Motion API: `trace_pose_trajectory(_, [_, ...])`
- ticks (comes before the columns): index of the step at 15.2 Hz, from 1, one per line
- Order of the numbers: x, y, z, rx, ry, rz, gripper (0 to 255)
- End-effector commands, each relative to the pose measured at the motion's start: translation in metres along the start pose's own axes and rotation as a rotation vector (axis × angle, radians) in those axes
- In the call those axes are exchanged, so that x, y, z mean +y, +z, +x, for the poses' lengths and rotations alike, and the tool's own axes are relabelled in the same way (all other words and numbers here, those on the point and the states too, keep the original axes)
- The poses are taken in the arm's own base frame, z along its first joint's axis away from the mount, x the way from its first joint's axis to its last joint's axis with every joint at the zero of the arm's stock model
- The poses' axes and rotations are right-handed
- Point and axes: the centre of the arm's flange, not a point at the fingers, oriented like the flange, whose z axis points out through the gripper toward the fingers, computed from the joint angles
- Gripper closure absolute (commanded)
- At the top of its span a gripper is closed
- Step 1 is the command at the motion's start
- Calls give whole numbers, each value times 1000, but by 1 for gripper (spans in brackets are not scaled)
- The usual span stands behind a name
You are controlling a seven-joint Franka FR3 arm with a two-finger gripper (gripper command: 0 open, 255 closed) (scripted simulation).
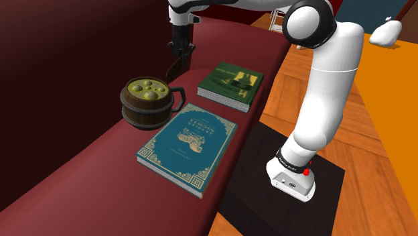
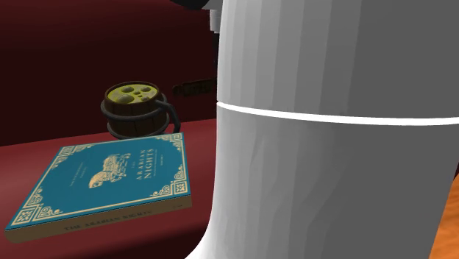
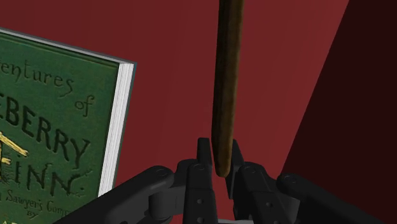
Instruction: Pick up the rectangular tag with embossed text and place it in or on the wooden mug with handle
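My black gripper [image 1: 181, 56] hangs above the dark red surface, just behind the mug on the shoulder view's right. It is shut on a thin brown rectangular tag [image 1: 177, 68] that hangs tilted below the fingers. In the wrist view the tag [image 3: 227, 76] shows edge-on, clasped between the fingers of the gripper [image 3: 221, 160] and sticking out over the red surface. The wooden mug [image 1: 147, 102] is a dark barrel shape with a handle and a yellowish filling. In the second exterior view the mug [image 2: 134, 109] stands upright, with the tag's end [image 2: 194, 87] beside it.
A teal book [image 1: 188, 146] lies in front of the mug and a green book [image 1: 231, 85] lies to the right of it in the shoulder view. A dark red back wall rises behind. My white arm [image 2: 331, 147] blocks the second exterior view's right. The wooden floor [image 1: 375, 167] lies below.
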Motion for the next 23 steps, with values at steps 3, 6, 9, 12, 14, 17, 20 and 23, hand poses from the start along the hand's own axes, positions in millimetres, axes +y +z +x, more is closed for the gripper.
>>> trace_pose_trajectory(3, [2, -21, -1, 0, 0, 0, 255])
trace_pose_trajectory(6, [3, -37, -2, 0, 0, 0, 255])
trace_pose_trajectory(9, [4, -52, -3, 0, 0, 0, 255])
trace_pose_trajectory(12, [5, -68, -3, 0, 0, 0, 255])
trace_pose_trajectory(14, [6, -79, -4, 0, 0, 0, 255])
trace_pose_trajectory(17, [7, -95, -5, 0, 0, 0, 255])
trace_pose_trajectory(20, [8, -110, -6, 0, 0, 0, 255])
trace_pose_trajectory(23, [8, -112, -32, 0, 0, 0, 255])
